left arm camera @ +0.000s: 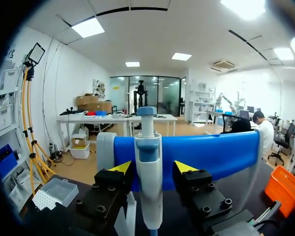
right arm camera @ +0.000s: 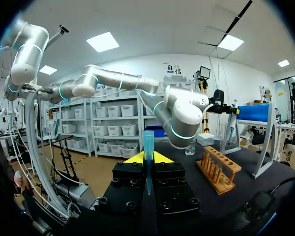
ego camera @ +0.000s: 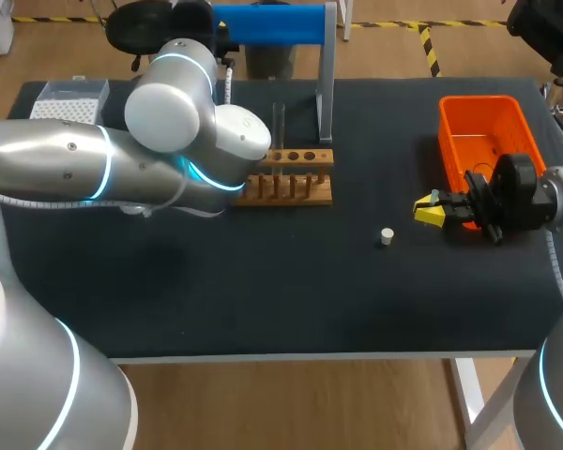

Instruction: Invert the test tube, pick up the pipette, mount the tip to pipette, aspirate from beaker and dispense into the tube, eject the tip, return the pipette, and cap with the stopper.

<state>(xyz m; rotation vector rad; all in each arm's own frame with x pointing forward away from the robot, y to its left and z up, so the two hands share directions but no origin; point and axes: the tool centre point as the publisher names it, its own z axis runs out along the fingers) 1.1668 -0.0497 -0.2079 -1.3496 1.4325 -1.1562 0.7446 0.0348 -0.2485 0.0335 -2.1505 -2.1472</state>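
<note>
The pipette hangs on the blue stand, right between the fingers of the left gripper; the fingers are apart, one on each side, with a small gap on one side, so nothing is squeezed yet. The pipette looks like hard, smooth plastic, and I think it is light; it may slip, so the fat white body under the blue collar seems the best place to hold; keep off the button on top. The right gripper is pinched tight on a thin blue tip; the tip looks very light and easy to drop. The glass tube stands in the rack; glass can break; the small stopper lies on the table. I can read no words on the pipette.
</note>
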